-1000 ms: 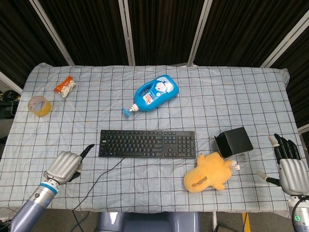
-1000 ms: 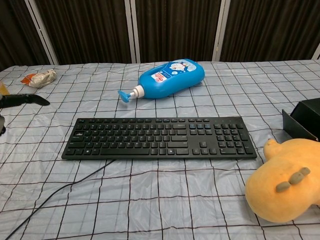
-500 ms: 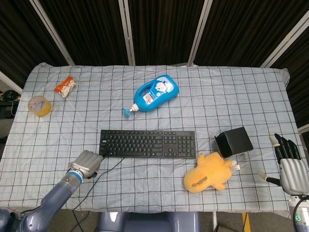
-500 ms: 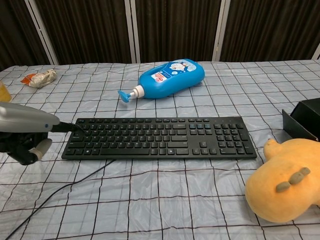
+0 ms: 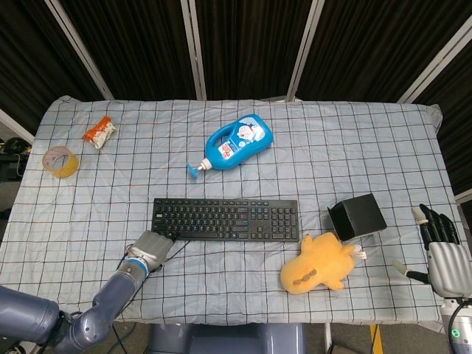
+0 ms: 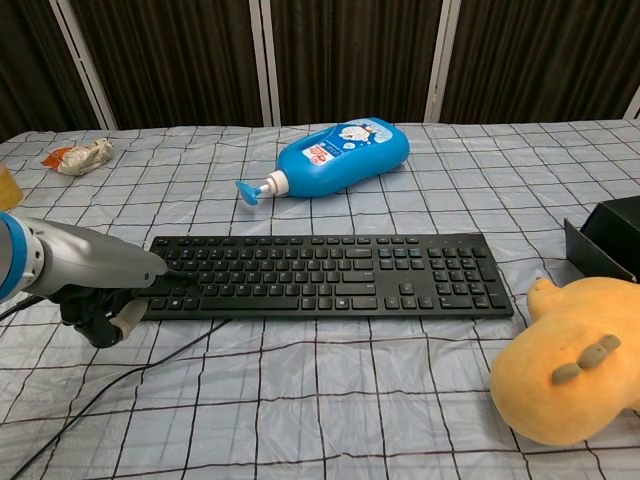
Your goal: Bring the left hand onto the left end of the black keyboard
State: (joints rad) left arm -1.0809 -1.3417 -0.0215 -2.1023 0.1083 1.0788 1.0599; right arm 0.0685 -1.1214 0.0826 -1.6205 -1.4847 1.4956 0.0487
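Observation:
The black keyboard lies flat across the middle of the checked cloth. My left hand sits at its front left corner, silver back up. One dark finger reaches onto the left-end keys while the other fingers curl underneath beside the keyboard's edge; it holds nothing. My right hand rests far off at the table's right front edge, fingers straight and apart, and shows only in the head view.
The keyboard's cable runs forward past my left hand. A blue pump bottle lies behind the keyboard. A yellow plush and black box sit right. Tape roll and snack packet sit far left.
My left hand has travelled right along the front of the table, from well left of the keyboard to its left front corner, its finger now over the end keys. The right hand stayed still.

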